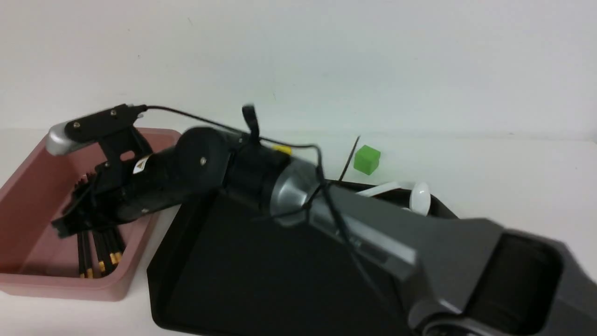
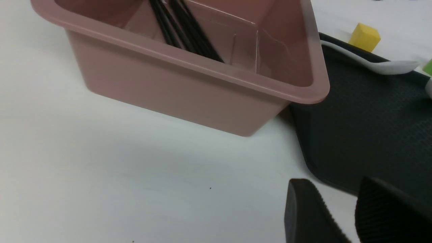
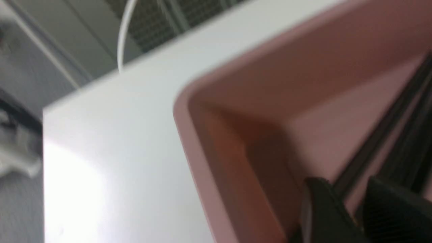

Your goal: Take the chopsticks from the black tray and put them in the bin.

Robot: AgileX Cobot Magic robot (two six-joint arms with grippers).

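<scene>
The pink bin [image 1: 28, 196] stands at the left and holds several black chopsticks [image 1: 100, 254] with gold bands. My right gripper [image 1: 70, 219] reaches across the black tray [image 1: 200, 270] and moves high above the bin, over the chopsticks. In the right wrist view its jaws [image 3: 352, 209] stand a little apart, and one chopstick [image 3: 374, 145] runs between them along one finger. My left gripper [image 2: 337, 216] is open and empty, low over the table near the tray's corner [image 2: 371, 128] and the bin [image 2: 202, 84]. One thin black cable-tie end pokes up from my right arm.
White soup spoons [image 1: 417, 195] lie at the tray's far right; one also shows in the left wrist view [image 2: 381, 65]. A green cube [image 1: 367, 159] sits on the table behind the tray, and a yellow cube [image 2: 364, 37] nearby. My right arm covers much of the tray.
</scene>
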